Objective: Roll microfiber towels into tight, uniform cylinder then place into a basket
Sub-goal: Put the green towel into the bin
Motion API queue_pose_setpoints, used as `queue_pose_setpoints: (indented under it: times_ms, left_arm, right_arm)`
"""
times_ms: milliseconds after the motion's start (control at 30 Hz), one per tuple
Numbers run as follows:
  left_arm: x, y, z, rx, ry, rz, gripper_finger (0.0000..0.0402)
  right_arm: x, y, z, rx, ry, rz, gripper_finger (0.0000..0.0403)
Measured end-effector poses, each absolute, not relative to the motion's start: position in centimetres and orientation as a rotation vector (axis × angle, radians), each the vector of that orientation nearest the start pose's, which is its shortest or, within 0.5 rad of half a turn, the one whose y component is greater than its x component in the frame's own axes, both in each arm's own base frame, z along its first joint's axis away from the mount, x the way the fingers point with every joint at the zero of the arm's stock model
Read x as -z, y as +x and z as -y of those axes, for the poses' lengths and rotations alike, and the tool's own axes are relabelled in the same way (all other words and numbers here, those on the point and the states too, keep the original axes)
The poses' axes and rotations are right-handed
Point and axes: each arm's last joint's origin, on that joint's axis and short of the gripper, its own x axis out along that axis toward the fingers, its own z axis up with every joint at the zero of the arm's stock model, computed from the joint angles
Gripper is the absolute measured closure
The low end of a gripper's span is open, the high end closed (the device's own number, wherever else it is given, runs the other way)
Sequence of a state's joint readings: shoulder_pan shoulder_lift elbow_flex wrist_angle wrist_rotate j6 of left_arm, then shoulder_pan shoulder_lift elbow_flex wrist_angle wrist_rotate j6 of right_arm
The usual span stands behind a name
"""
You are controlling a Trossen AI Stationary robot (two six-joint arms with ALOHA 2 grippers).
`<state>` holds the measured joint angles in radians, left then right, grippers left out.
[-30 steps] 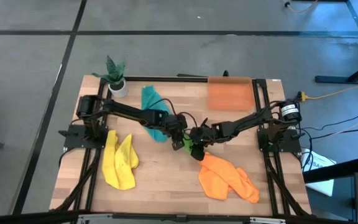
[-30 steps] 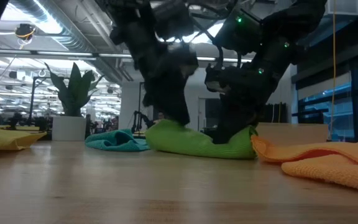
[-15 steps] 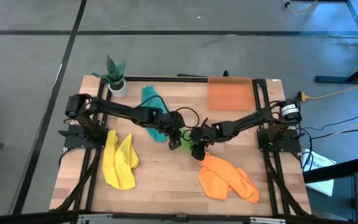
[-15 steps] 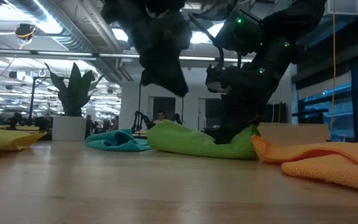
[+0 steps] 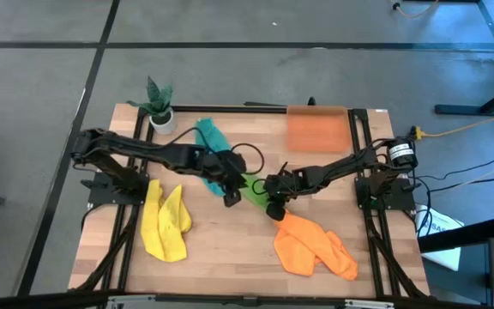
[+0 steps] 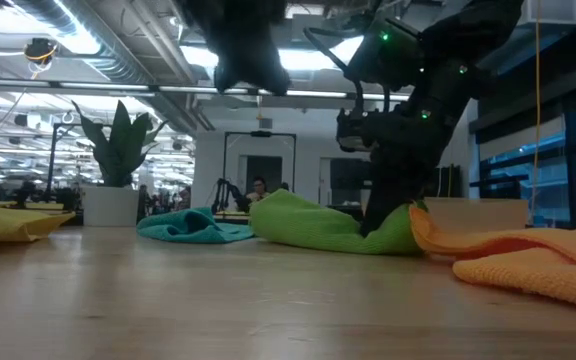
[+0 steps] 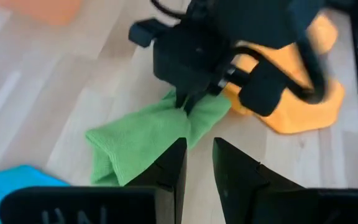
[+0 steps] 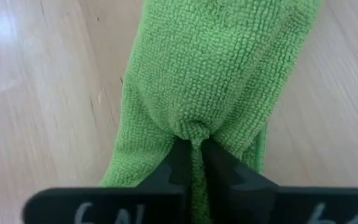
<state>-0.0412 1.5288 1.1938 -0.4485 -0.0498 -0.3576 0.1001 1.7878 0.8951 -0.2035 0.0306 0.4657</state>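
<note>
The green towel (image 5: 251, 184) lies bunched at the table's middle, resting on the wood along its length (image 6: 313, 226). My right gripper (image 5: 269, 189) stands on its right end, shut on the cloth (image 8: 194, 144). My left gripper (image 5: 230, 196) hangs above the towel's left part, open with nothing between its fingers (image 7: 199, 143), high in the low view (image 6: 246, 55). The teal towel (image 5: 208, 142), the yellow towel (image 5: 165, 223) and the orange towel (image 5: 314, 245) lie loose on the table. The orange basket (image 5: 317, 129) stands at the far edge. My right gripper pinches a gathered pucker of the green towel (image 8: 194, 129) between its two fingers, at the towel's right end beside the orange towel. The fingers come slanting down from the table's right side. The towel lies slack on the table; how many layers are caught I cannot tell.
A small potted plant (image 5: 159, 107) stands at the far left corner. The orange towel's edge (image 6: 438, 235) lies right against the green towel's held end. Bare wood shows between the yellow and orange towels (image 5: 230, 249).
My left gripper has risen off the green towel and drawn back toward the table's left edge. My right gripper has stayed in place and closed on the towel's right end. The green towel stays on the table, its left part now uncovered.
</note>
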Motion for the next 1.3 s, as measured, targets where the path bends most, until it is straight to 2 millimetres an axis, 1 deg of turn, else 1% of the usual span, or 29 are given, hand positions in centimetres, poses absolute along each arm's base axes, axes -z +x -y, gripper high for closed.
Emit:
queue_pose_setpoints:
  times_ms: [233, 467, 733, 867, 1100, 1167, 1200, 1300]
  left_arm:
    - [-29.5, 31.4, 1.6, -0.144, -0.296, -0.721, 0.0333]
    - [-30.5, 30.6, 2.1, -0.133, -0.292, -0.689, 0.0333]
    - [-30.6, 30.5, 2.4, -0.134, -0.283, -0.693, 0.0333]
    - [-30.6, 30.5, 2.4, -0.134, -0.283, -0.692, 0.0333]
    - [-30.6, 30.5, 2.4, -0.134, -0.282, -0.693, 0.0333]
    - [-30.6, 30.5, 2.4, -0.133, -0.278, -0.693, 0.0333]
    - [-30.6, 30.5, 2.4, -0.132, -0.278, -0.694, 0.0333]
    - [-30.6, 30.5, 2.4, -0.131, -0.275, -0.694, 0.0333]
  right_arm:
    - [-12.4, 32.0, -3.1, 0.173, 0.316, -1.081, 0.0389]
    - [-13.3, 32.6, -1.9, 0.197, 0.283, -1.120, 0.0389]
    - [-14.9, 32.9, -0.6, 0.285, 0.246, -1.208, 0.0389]
    - [-15.9, 33.4, 0.1, 0.348, 0.249, -1.197, 0.0389]
    - [-18.0, 34.3, 0.6, 0.412, 0.206, -1.181, 0.0389]
    - [-18.3, 34.5, 0.6, 0.387, 0.213, -1.174, 0.0389]
    - [-18.3, 34.6, 0.5, 0.342, 0.236, -1.173, 0.0389]
    - [-17.5, 34.6, 0.4, 0.294, 0.279, -1.160, 0.0389]
